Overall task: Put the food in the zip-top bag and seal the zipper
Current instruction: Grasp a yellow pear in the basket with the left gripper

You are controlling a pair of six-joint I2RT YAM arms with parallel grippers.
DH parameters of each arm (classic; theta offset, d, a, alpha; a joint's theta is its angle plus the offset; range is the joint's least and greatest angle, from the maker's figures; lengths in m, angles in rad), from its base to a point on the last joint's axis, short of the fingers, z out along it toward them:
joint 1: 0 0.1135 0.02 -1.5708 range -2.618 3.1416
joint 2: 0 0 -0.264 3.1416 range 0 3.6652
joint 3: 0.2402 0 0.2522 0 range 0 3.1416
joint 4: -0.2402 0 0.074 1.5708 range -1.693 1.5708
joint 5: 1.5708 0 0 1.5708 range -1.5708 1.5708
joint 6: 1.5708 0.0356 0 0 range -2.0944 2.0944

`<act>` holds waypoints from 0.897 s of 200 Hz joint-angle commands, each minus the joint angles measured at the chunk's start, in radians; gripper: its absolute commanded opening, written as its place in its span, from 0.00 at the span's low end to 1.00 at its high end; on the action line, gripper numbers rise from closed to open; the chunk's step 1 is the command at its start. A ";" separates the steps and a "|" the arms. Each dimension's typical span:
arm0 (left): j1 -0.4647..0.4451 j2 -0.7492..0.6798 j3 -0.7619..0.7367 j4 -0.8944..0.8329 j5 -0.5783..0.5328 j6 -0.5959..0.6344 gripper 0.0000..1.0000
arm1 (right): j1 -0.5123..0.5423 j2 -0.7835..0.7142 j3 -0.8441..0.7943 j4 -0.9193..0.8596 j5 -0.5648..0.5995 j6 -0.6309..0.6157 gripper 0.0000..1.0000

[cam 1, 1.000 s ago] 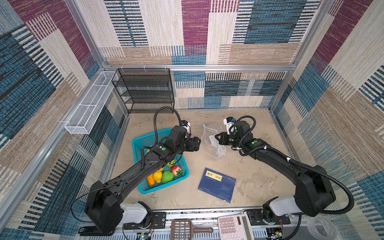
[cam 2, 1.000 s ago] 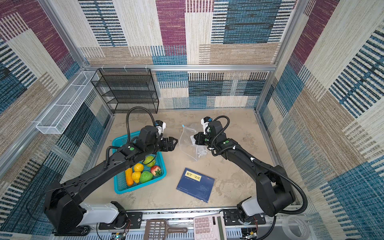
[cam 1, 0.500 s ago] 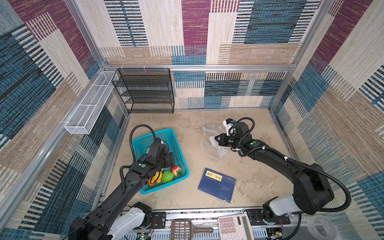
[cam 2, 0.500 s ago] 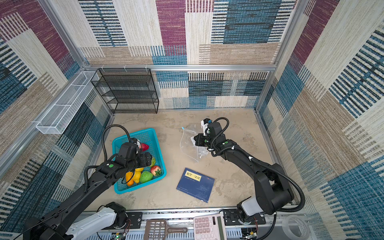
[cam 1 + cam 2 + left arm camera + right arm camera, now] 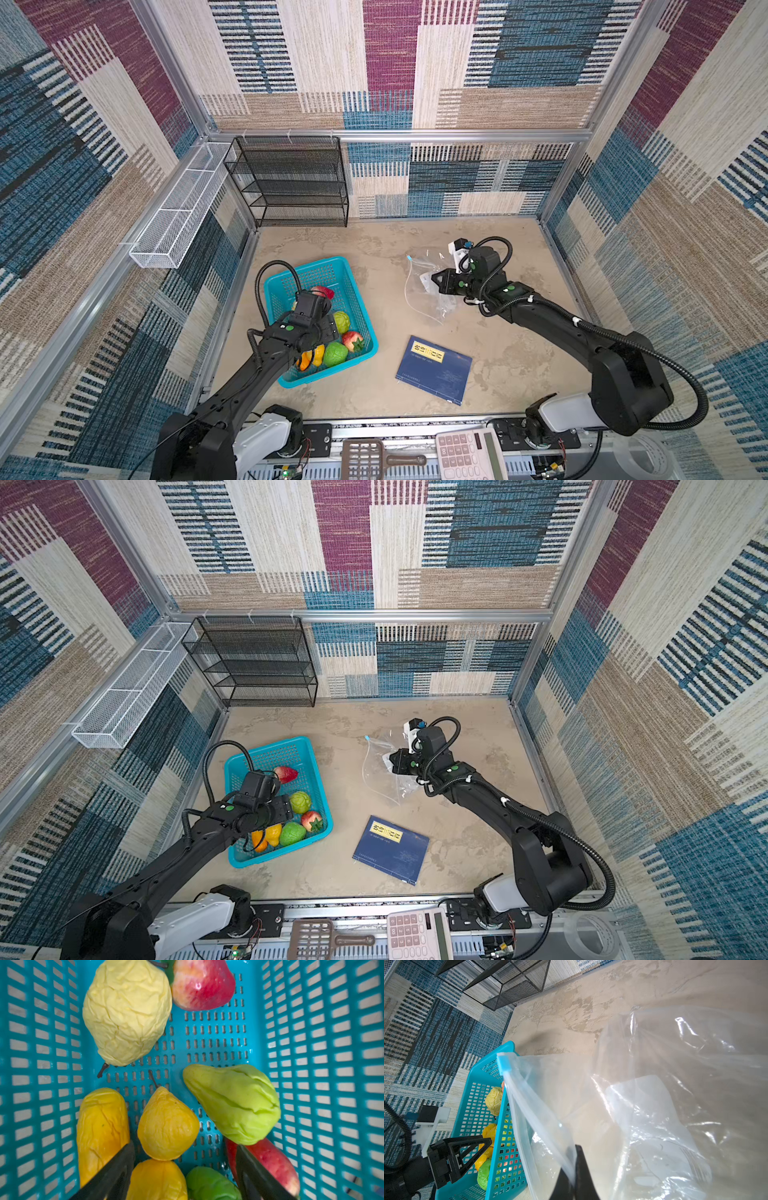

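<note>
Table (image 5: 519,257) bears basket (image 5: 307,269), book (image 5: 434,370), rack (image 5: 291,183)

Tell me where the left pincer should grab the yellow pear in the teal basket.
Take the yellow pear across its wide belly, from straight above. It lies on its side, tapering toward the stem, so the narrow end would probably slip. An orange fruit crowds one flank; basket floor shows on the other.

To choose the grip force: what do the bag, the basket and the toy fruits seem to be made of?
Zip-top bag: thin clear plastic film, glossy; it crinkles and glares. Basket: rigid teal plastic with moulded slots. Food: probably soft foam or rubber, mostly matte; the skins look wrinkled.
</note>
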 commanded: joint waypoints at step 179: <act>0.002 0.235 0.078 0.162 0.048 -0.005 0.73 | 0.001 -0.001 0.000 0.013 0.035 -0.001 0.00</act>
